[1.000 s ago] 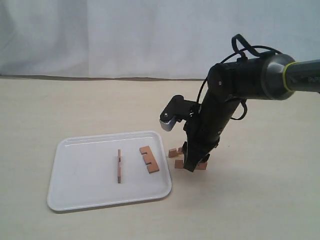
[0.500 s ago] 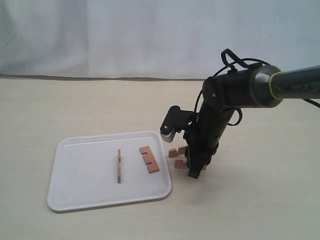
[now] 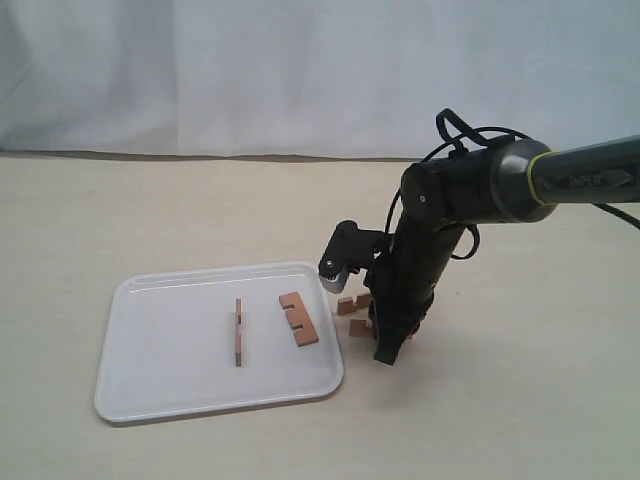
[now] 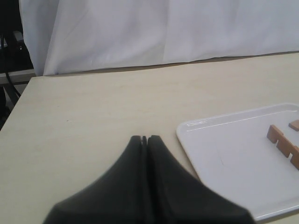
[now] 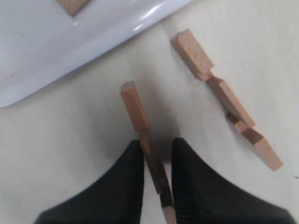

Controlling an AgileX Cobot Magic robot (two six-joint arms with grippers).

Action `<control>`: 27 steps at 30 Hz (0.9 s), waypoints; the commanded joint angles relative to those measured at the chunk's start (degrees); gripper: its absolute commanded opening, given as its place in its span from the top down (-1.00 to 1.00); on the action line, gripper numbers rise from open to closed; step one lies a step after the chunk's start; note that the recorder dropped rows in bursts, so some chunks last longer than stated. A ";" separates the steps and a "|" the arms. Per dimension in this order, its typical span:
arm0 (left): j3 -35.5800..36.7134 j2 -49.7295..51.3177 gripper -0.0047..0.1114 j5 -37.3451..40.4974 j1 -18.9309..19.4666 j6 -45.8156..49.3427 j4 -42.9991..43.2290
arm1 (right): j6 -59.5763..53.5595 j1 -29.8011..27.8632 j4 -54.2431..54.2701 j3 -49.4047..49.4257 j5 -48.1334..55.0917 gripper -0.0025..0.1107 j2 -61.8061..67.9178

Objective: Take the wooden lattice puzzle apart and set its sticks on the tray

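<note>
No assembled lattice shows; only loose reddish-brown sticks. Two sticks lie on the white tray (image 3: 170, 340): a thin one on edge (image 3: 238, 332) and a flat notched one (image 3: 298, 318). Two more sticks (image 3: 350, 305) lie on the table just right of the tray. My right gripper (image 3: 385, 350) points down over them. In the right wrist view my right gripper (image 5: 156, 147) is open and straddles one stick (image 5: 138, 112); the stick touches one finger, with a gap to the other finger. The second stick (image 5: 224, 98) lies beside it. My left gripper (image 4: 145, 138) is shut and empty, off the tray (image 4: 233, 158).
The beige table runs back to a white cloth backdrop (image 3: 300, 70). The tray's rim (image 5: 70, 51) lies close to the right gripper's fingers. In the left wrist view the table's edge and dark cables (image 4: 9, 56) show beyond it.
My right arm has shifted slightly left and lowered, bringing the fingers down around a stick on the table. The sticks on the tray have not moved.
</note>
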 commanded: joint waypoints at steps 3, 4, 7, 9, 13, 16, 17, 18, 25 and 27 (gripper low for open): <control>0.15 -0.10 0.92 -0.30 0.15 -0.08 -0.11 | -0.40 0.06 0.05 -0.20 -0.66 0.87 -0.01; 0.15 -0.10 0.92 -0.30 0.15 -0.08 -0.11 | -0.40 0.06 -0.28 -0.20 -0.32 0.87 -0.35; 0.15 -0.10 0.92 -0.30 0.15 -0.08 -0.11 | -0.27 0.06 -0.28 -0.20 1.53 0.87 -4.13; 0.15 -0.10 0.92 -0.30 0.15 -0.08 -0.11 | -0.40 0.06 1.86 -0.20 2.22 0.87 -7.67; 0.15 -0.10 0.92 -0.30 0.15 -0.08 -0.11 | 2.73 4.83 6.95 -0.20 -0.54 0.87 -12.18; 0.15 -0.10 0.92 -0.30 0.15 -0.08 -0.11 | 12.44 12.98 7.24 -0.43 -8.43 0.87 -12.06; 0.15 -0.10 0.92 -0.30 0.15 -0.08 -0.11 | 15.88 15.71 7.62 -0.76 -12.80 0.87 -11.29; 0.15 -0.10 0.92 -0.30 0.15 -0.08 -0.11 | 18.14 17.43 7.74 -1.93 -14.57 0.87 -10.20; 0.15 -0.10 0.92 -0.30 0.15 -0.08 -0.11 | 36.55 23.16 7.74 -14.18 -9.30 0.87 -0.78; 0.15 -0.10 0.92 -0.30 0.15 -0.08 -0.11 | 40.95 23.41 7.87 -16.20 -7.79 0.87 1.35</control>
